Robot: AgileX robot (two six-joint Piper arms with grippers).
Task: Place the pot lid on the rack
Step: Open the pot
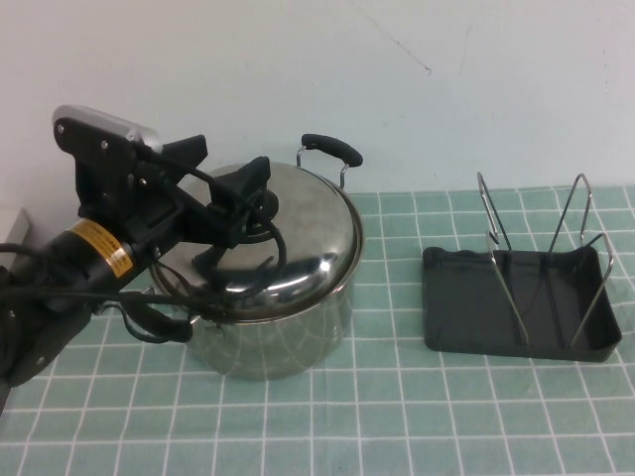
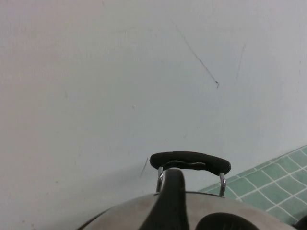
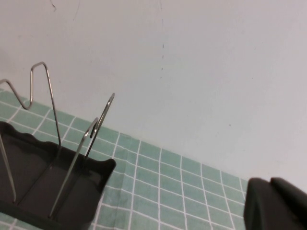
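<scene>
Shiny pot lid [image 1: 298,233] atop pot, dark wire-looped rack [image 1: 516,302] well apart

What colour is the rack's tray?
Dark grey, nearly black, on the rack; clearest in the high view. Left gripper is at the pot lid; right gripper beside the rack.

I can read no text, number or brand anywhere. The yellow label [image 1: 104,248] on my left arm [image 1: 69,268] carries dark print, too small to read.

Open tablecloth [image 1: 397,327] between pot [image 1: 278,337] and rack [image 1: 516,307]
</scene>
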